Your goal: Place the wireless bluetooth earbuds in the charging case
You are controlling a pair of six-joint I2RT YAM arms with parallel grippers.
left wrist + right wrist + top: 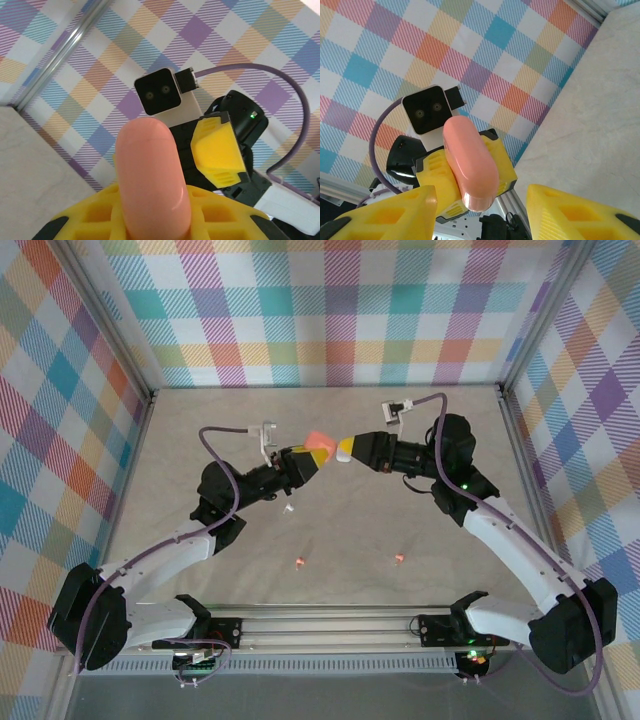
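Top external: pink case (318,446), clamped by left gripper (311,456), aloft; right gripper (345,450), jaws apart, at its 3 o'clock. Risk: case twisted loose by an off-centre pinch.

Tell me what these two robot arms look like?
The left arm and right arm have white shells and black joints. The left gripper and right gripper carry chunky yellow fingers. A lilac cable loops off each wrist, beside a small camera.

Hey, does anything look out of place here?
Loose on the table: a white earbud by the left arm and two coral-pink earbuds toward the near edge. The coral-pink case is clamped in the left gripper, off the table.
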